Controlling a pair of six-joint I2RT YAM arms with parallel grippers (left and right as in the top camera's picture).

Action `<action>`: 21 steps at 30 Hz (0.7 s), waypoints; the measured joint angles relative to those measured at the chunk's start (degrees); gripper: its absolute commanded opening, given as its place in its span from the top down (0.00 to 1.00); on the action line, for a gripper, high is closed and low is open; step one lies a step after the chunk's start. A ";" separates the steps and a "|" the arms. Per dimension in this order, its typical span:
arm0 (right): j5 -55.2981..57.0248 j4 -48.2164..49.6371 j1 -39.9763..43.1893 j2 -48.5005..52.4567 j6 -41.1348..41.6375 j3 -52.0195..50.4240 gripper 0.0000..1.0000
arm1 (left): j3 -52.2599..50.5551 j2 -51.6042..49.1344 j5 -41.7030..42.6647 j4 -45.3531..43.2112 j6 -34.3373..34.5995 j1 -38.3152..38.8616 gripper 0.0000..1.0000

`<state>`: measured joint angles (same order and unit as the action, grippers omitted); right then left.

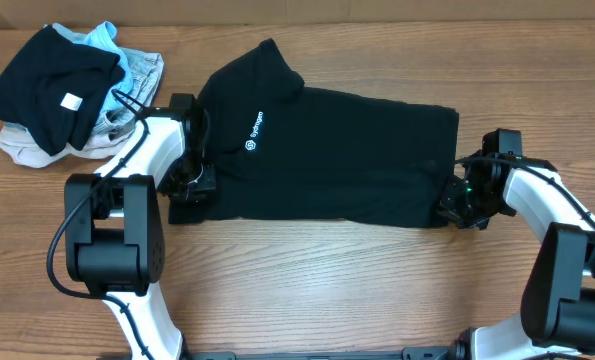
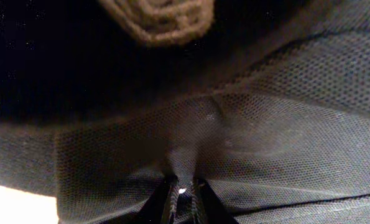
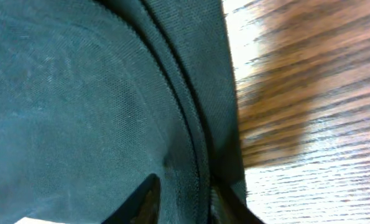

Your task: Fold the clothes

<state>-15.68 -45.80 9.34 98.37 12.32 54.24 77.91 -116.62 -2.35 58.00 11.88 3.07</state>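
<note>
Polo shirt [image 1: 347, 150] on table [image 1: 327, 290], pinched by left hand [image 1: 190, 183], right hand [image 1: 454, 208] still closing on it.

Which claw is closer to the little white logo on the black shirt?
Left. The left claw is at the shirt edge beside the logo; the right claw is far off at the hem.

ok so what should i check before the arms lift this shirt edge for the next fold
1. left tool pinching the polo shirt: ok, cloth puckers between its fingers.
2. right tool closed on the hem: not yet; the hem runs between its fingers.
3. both tools on the same near edge: ok.
4. shirt flat, logo up: ok.
5. laundry pile apart from the shirt: ok.
</note>
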 measured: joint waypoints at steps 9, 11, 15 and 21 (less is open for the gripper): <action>2.40 -9.01 0.52 0.00 2.80 1.01 0.96 | 0.00 0.02 0.00 -0.20 0.00 0.00 0.83; 3.67 -10.69 1.11 -0.17 3.78 1.53 0.96 | 0.00 0.02 0.02 -0.26 0.00 0.00 0.83; 4.59 -11.67 1.53 -0.17 5.05 1.92 0.96 | 0.00 0.02 -0.04 -0.26 0.00 0.00 0.82; 7.91 -12.33 1.53 -0.17 7.80 1.95 0.96 | 0.00 0.02 -0.74 -0.17 0.00 0.13 0.83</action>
<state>-7.77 -58.13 10.87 98.19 20.12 56.18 77.91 -116.60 -3.09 57.82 11.88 3.20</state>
